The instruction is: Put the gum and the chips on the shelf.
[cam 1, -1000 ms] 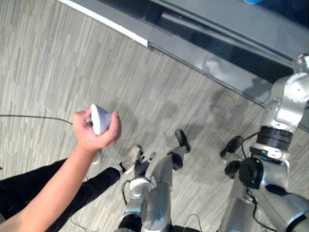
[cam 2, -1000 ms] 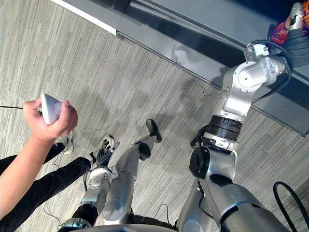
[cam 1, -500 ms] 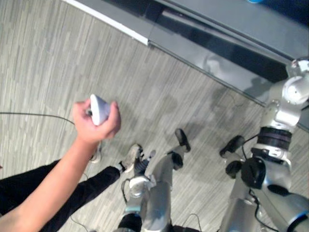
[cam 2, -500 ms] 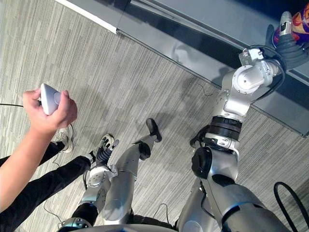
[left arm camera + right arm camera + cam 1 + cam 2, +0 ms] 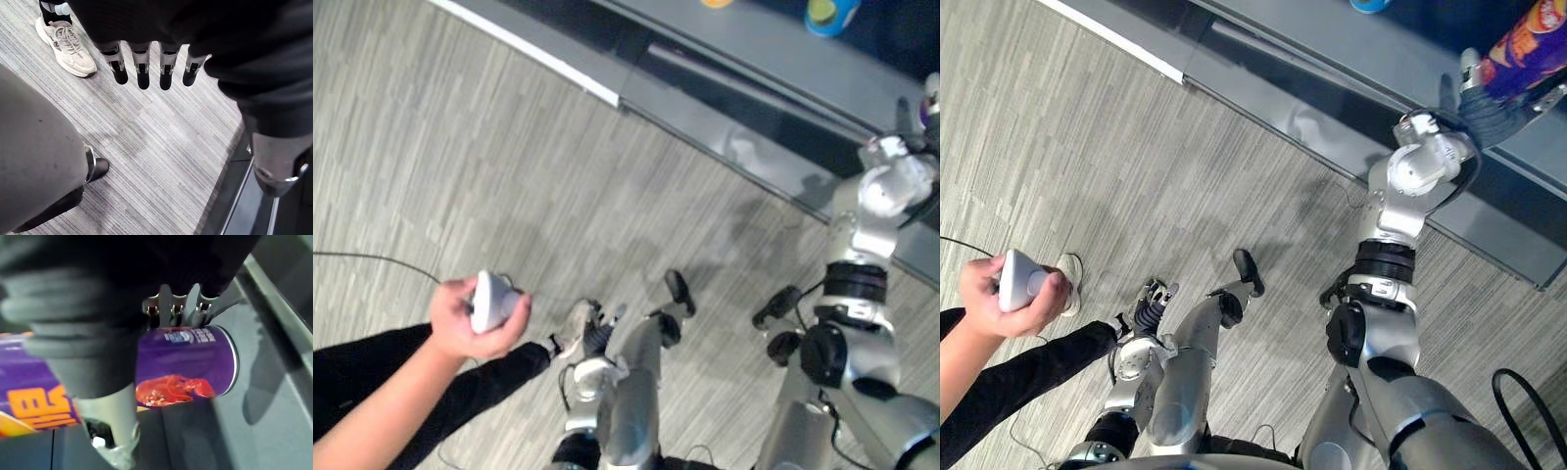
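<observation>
A purple chips can lies tilted over the grey shelf at the upper right. My right hand is open around it. In the right wrist view, fingers are spread at the can and the thumb is at its other side, with the shelf surface just beyond. Down beside my leg, my left hand hangs open, its fingers straight above the carpet. A small blue container with a green top stands on the shelf; I cannot tell whether it is the gum.
A person stands at my left, holding a white device in a raised hand. Their light sneaker rests on the striped carpet near my left hand. An orange item sits at the shelf's far edge. The shelf's front lip runs diagonally.
My right arm has drawn back toward the shelf's front edge with the chips can. The person's hand with the white device has dropped lower. The camera has shifted, so more of the shelf is in view.
</observation>
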